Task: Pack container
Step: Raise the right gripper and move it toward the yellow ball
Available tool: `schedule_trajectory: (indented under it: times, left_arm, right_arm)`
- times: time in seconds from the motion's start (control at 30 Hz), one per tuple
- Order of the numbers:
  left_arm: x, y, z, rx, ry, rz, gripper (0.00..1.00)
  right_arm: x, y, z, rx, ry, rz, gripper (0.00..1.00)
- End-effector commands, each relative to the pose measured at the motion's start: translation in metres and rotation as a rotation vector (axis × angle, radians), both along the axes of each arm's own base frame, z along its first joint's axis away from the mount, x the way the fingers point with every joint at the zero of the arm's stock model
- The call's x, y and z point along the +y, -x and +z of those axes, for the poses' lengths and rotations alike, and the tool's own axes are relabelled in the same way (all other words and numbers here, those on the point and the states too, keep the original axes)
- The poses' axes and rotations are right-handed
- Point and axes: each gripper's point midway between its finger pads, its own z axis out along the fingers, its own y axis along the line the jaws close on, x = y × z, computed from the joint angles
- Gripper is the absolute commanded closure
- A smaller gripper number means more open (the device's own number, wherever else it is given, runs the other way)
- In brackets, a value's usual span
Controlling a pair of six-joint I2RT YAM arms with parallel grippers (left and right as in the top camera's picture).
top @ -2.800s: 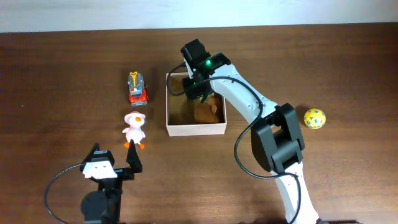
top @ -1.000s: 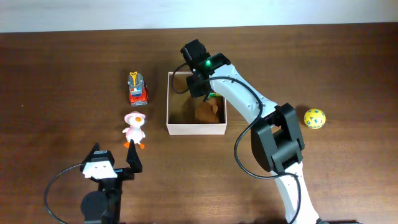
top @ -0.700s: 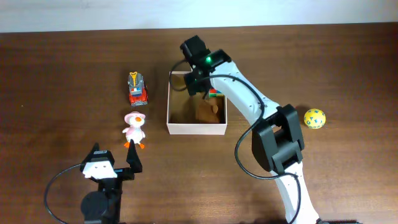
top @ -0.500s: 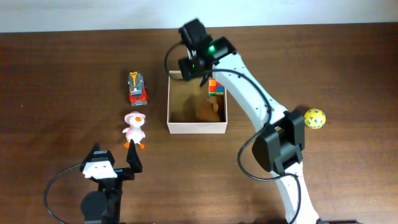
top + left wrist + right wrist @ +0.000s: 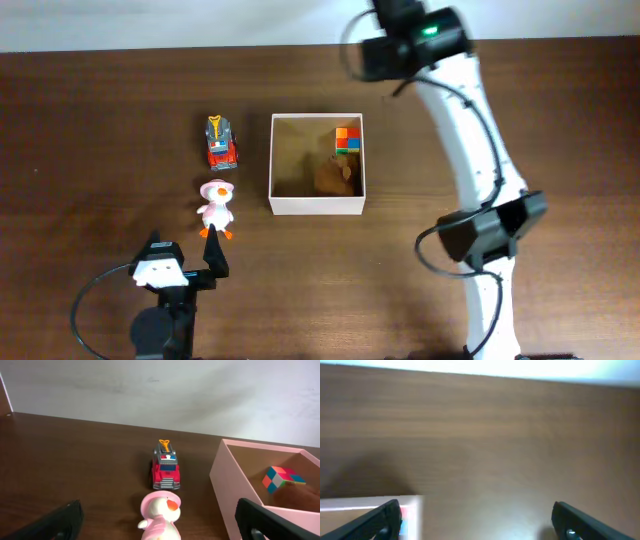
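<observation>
Your right end effector (image 5: 475, 512) has lifted clear of the container (image 5: 315, 206), spread wide, empty; the colour cube (image 5: 347, 138) now lies inside; duck (image 5: 215, 208) and fire truck (image 5: 221, 143) wait outside.

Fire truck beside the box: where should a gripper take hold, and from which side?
Clamp the fire truck across its flat red flanks at mid-body, coming down from above. It sits upright, narrow across, and the duck crowds its front end, so a low approach from there looks awkward.

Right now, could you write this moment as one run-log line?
box: cube, brown toy inside | truck, duck: outside box | left pincer: open | right pincer: open, empty
</observation>
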Motion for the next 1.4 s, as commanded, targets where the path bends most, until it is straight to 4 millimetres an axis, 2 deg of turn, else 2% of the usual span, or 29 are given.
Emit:
schedule_trajectory:
  times: [0.0, 0.47, 0.63, 0.93, 1.37]
  left_arm:
    - [0.000, 0.000, -0.002, 0.003, -0.015, -0.006, 0.01]
    - [0.000, 0.000, -0.002, 0.002, -0.015, -0.006, 0.01]
    - [0.000, 0.000, -0.002, 0.002, -0.015, -0.006, 0.01]
    - [0.000, 0.000, -0.002, 0.002, -0.015, -0.006, 0.01]
    - [0.002, 0.000, -0.002, 0.002, -0.017, 0.007, 0.01]
  right_arm:
    - [-0.036, 0.004, 0.016, -0.023, 0.011, -0.097, 0.01]
    - [-0.134, 0.012, 0.011, 0.020, 0.026, -0.285, 0.01]
    - [-0.162, 0.015, 0.011, 0.021, 0.021, -0.338, 0.01]
    - [-0.178, 0.017, 0.010, 0.023, 0.008, -0.369, 0.01]
    - [-0.179, 0.017, 0.010, 0.023, 0.008, -0.370, 0.01]
